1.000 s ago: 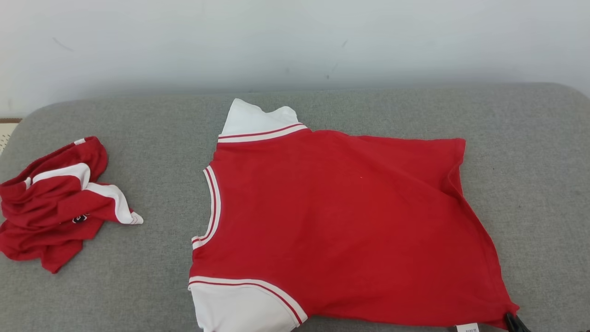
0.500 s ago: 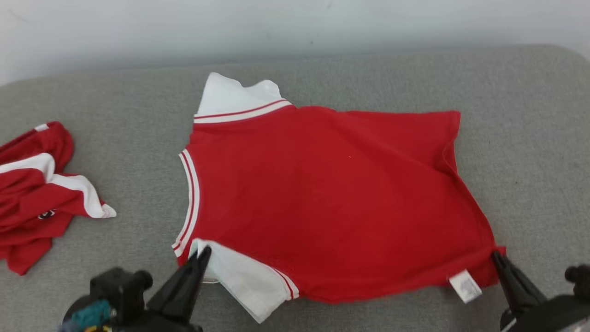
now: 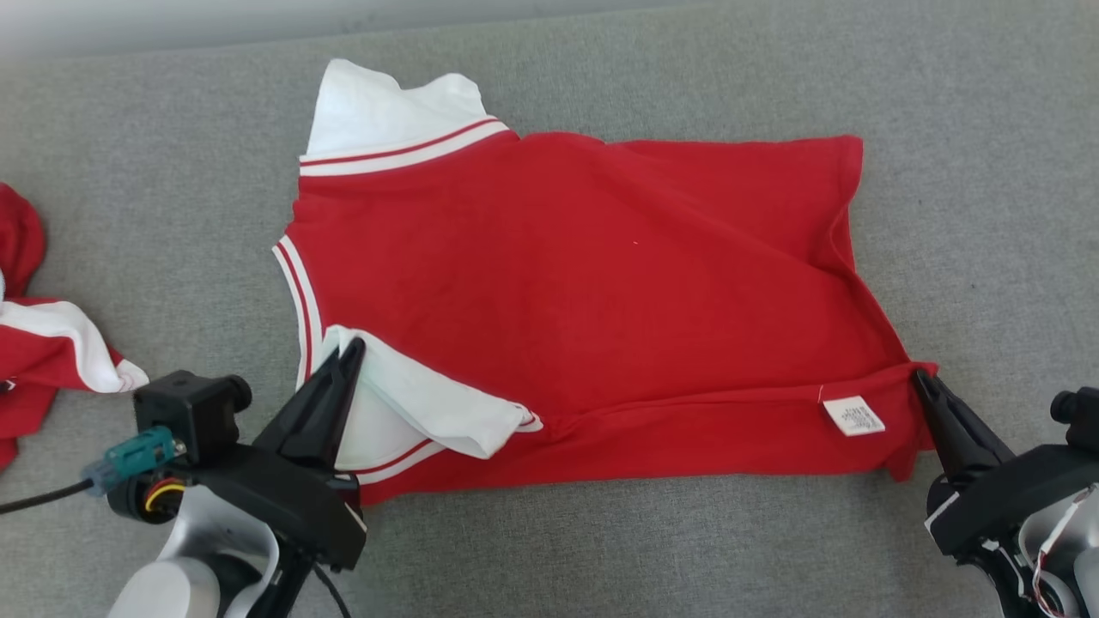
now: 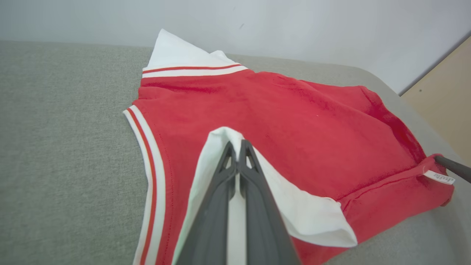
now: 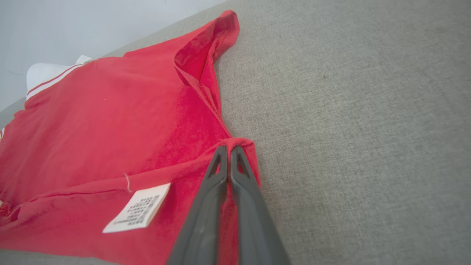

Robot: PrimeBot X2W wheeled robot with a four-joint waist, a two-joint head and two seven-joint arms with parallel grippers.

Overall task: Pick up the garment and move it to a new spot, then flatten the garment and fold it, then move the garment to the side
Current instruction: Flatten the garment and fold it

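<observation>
- Red shirt (image 3: 601, 283) of soft matte knit, spread nearly flat across the middle of a grey cushion (image 3: 172, 172) with a coarse woven surface.
- White sleeves trimmed with red and white stripes: far sleeve (image 3: 378, 112) lying flat towards the back, near sleeve (image 3: 429, 403) folded over onto the red body in a loose curled flap.
- Same striped band along the neckline (image 3: 296, 292) (a shallow curve on the shirt's left side).
- Long dark tapered fingers of the left gripper (image 3: 352, 348) pressed together, pinching the edge of the near sleeve, white cloth peaked around the tips.
- Fingers of the right gripper (image 3: 920, 376) likewise pressed together, pinching the near hem corner, red cloth bunched into a small ridge there.
- Near edge of the shirt turned up in a long shallow fold between the two grips, with a small white printed label (image 3: 853, 416) just beside the right tips.
- Rumpled crease running up the hem on the right.
- Second red and white garment (image 3: 51, 343), crumpled, at the cushion's left edge, well apart from the shirt.
- Pale plain wall (image 4: 257, 22) behind the cushion.
</observation>
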